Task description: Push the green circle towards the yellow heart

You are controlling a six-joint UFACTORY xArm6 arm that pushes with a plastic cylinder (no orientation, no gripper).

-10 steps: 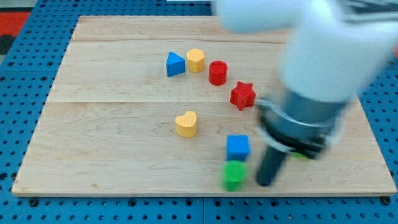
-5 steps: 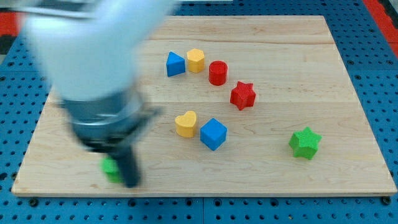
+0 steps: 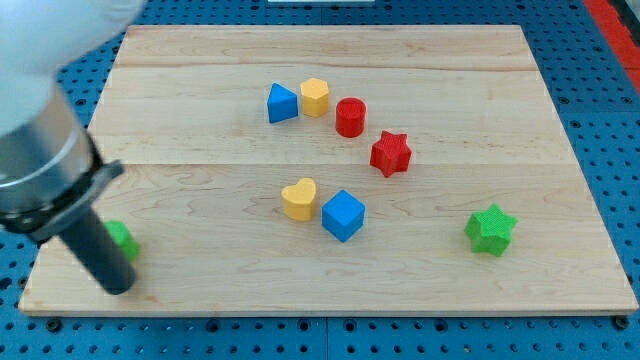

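Moving at the lower left of the counter (image 3: 200, 280), my tip (image 3: 117, 285) touches the green circle (image 3: 122, 240), far left of the yellow heart (image 3: 299, 199).

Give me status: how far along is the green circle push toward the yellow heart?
Done: nothing visibly. The green circle sits near the board's bottom-left corner, well apart from the yellow heart at mid-board, which has the blue cube beside it on the view's right. In hand: my tip is right beside the circle, at its lower left, partly covering it. Left: the whole push rightward and slightly up to the heart.
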